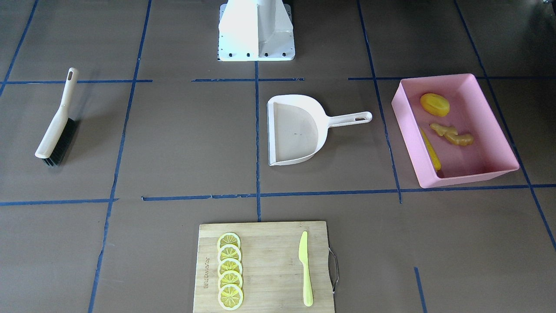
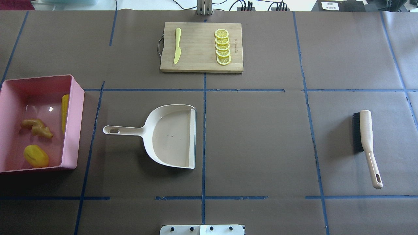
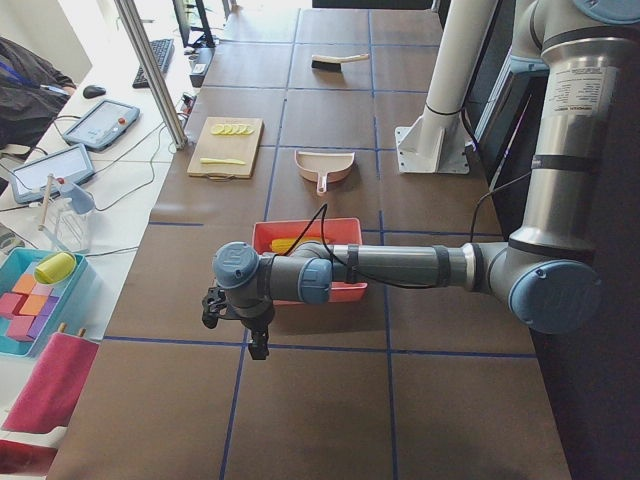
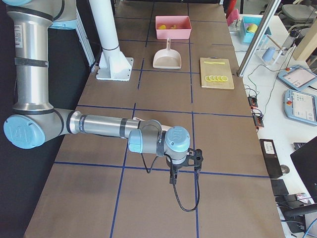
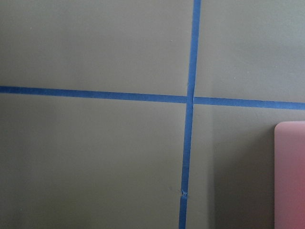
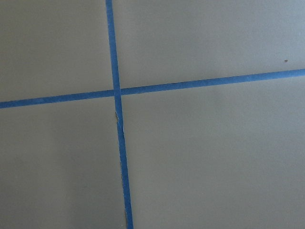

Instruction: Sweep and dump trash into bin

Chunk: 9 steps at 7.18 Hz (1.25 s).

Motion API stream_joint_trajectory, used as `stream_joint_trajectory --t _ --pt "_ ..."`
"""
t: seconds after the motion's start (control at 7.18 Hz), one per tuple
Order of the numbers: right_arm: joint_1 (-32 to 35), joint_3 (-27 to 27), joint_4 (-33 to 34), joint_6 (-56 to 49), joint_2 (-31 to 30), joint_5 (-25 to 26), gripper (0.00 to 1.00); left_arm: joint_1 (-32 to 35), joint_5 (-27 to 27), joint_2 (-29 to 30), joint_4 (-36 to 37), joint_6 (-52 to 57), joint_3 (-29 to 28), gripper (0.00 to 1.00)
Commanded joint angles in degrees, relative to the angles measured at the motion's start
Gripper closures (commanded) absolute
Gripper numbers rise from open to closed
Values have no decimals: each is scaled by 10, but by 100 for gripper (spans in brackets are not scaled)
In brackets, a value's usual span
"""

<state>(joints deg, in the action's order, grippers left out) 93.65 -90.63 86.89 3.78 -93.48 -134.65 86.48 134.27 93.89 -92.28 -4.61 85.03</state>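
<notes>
The trash [image 2: 37, 127], 3 pieces, lies in the bin [image 2: 77, 130], corn cob [image 2: 65, 112] against a wall. Dustpan [image 2: 169, 138] and brush [image 2: 366, 137] sit well apart. Left gripper [image 3: 238, 325], right gripper [image 4: 185, 162]: spread or pressed together, I cannot tell.

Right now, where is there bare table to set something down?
The widest bare patch lies between the dustpan and the brush. A narrower strip runs between the cutting board and the dustpan. Crowded: the bin, holding corn cob, potato and ginger root, and the board around the lemon slices.
</notes>
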Motion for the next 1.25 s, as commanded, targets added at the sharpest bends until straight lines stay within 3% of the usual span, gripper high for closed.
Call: stream_joint_trajectory --t 0.0,1.11 --pt "0 -1 0 1 0 3 0 -1 0 1 -2 0 0 0" --pt "0 0 0 1 -1 -4 0 -1 1 2 -2 0 0 0"
